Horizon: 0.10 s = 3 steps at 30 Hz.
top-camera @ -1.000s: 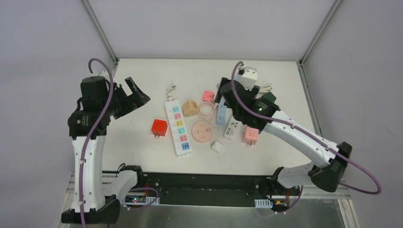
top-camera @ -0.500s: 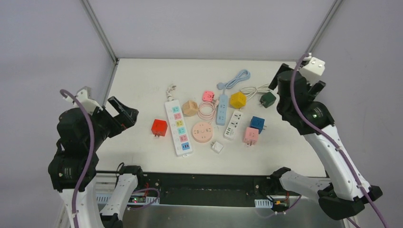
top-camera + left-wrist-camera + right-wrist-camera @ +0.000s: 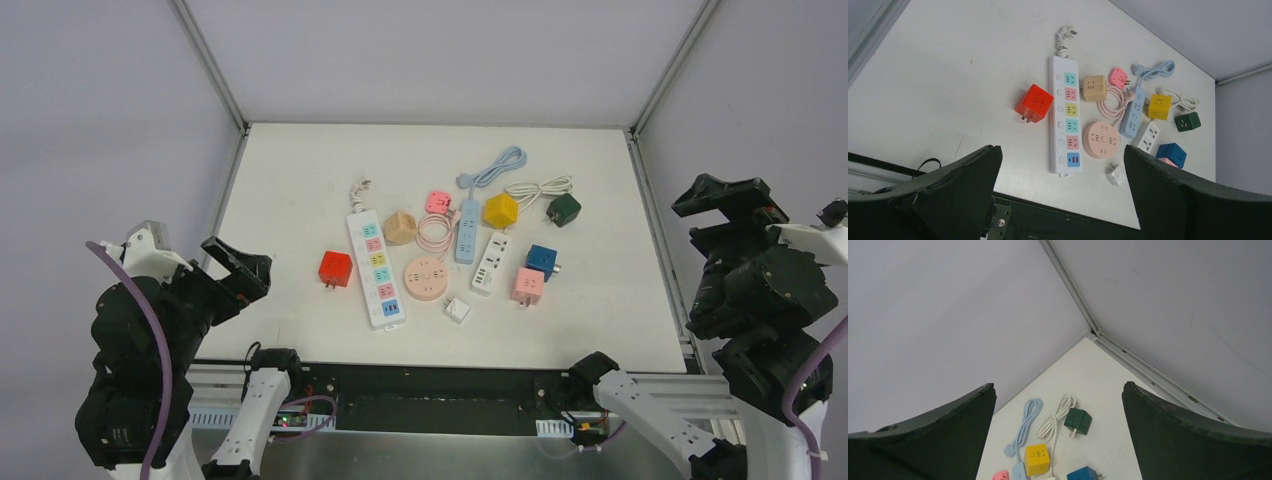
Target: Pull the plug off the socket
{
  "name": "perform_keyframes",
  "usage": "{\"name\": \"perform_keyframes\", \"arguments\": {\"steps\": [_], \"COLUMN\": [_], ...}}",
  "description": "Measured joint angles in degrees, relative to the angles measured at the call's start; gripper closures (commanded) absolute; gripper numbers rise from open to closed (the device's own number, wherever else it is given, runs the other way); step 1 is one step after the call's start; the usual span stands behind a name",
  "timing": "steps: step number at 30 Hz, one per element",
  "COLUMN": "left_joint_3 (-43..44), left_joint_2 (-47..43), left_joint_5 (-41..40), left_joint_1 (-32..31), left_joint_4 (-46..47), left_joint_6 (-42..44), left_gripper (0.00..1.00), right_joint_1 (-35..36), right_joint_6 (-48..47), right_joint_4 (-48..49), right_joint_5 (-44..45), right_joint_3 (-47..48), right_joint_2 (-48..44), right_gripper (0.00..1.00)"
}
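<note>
Pink plug (image 3: 437,202) lies mid-frame among the sockets (image 3: 377,270), well apart from both wide-open jaws: left gripper (image 3: 250,278) lower left, right gripper (image 3: 690,222) far right.

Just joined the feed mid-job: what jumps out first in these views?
A bright, toy-coloured huddle of sockets and plugs sits in the middle of the table, led by the long white strip with coloured outlets, the red cube just left of it. The left gripper and right gripper hang open out by the table's side edges, holding nothing.
</note>
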Motion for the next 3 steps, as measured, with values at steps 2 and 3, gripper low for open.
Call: {"name": "perform_keyframes", "arguments": {"steps": [2, 3], "left_joint_3": [0.0, 0.0], "left_joint_2": [-0.1, -0.1], "left_joint_5": [0.2, 0.3], "left_joint_1": [0.0, 0.0], "left_joint_4": [-0.5, -0.6], "left_joint_6": [-0.2, -0.3], "left_gripper": [0.01, 0.01], "right_joint_1": [0.0, 0.0], "right_joint_6": [0.5, 0.8], "right_joint_4": [-1.7, -2.5], "right_joint_5": [-0.6, -0.9], "right_joint_3": [-0.2, -0.3], "right_joint_2": [0.2, 0.3], "right_gripper": [0.0, 0.0]}}
